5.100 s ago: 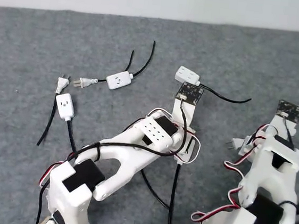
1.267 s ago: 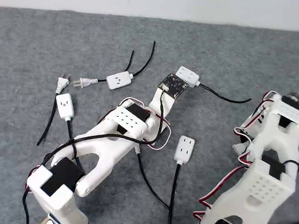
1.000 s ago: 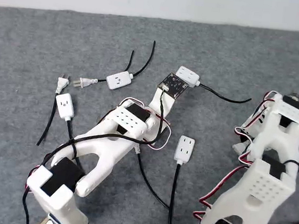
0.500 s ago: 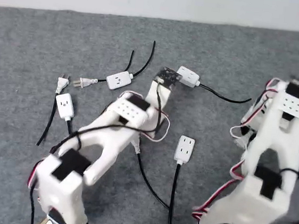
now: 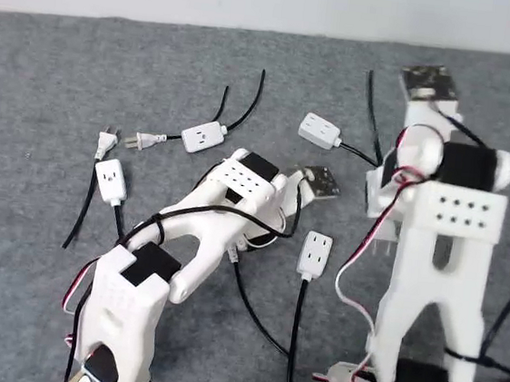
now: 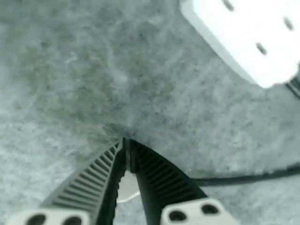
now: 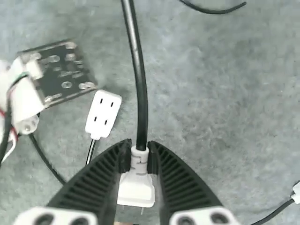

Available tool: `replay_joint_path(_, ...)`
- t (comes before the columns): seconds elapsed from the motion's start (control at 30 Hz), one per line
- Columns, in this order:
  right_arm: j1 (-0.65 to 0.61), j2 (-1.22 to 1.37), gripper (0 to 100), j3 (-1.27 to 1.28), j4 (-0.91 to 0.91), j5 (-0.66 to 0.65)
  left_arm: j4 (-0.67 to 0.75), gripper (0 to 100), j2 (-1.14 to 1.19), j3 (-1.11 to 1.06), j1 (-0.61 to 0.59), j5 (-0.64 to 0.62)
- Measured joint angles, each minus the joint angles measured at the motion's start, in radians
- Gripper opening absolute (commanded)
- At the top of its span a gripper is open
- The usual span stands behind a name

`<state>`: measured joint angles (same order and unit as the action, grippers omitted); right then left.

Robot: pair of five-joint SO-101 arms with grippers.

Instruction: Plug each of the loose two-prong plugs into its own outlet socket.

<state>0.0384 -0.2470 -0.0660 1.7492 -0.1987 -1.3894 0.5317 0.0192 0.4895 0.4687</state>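
- Right gripper (image 7: 138,149) pinches a two-prong plug (image 7: 136,187) at its cord end, ready for carrying toward the outlet socket (image 7: 103,114).
- Left gripper (image 6: 126,144) rests on the carpet pressed together, seemingly empty.

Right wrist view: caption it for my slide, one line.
Right gripper clamps a white plug over grey carpet, a white outlet socket lying beyond.

No readable text or numbers.
Any print on the outlet socket (image 7: 103,115) and circuit board (image 7: 56,72) was too small to read.
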Motion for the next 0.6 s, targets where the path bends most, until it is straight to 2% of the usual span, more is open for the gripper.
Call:
replay_joint_path(0.1,-0.061,-0.044,0.7,0.132,-0.012,-0.003,-0.003,1,0.000,0.000,0.012,0.028)
replay_joint_path(0.33,-0.114,-0.129,0.7,0.486,-0.221,0.003,-0.011,1,0.000,0.000,0.015,0.041)
replay_joint_path(0.6,-0.121,-0.133,0.7,0.592,-0.342,0.038,0.011,1,-0.037,-0.074,0.025,0.069)
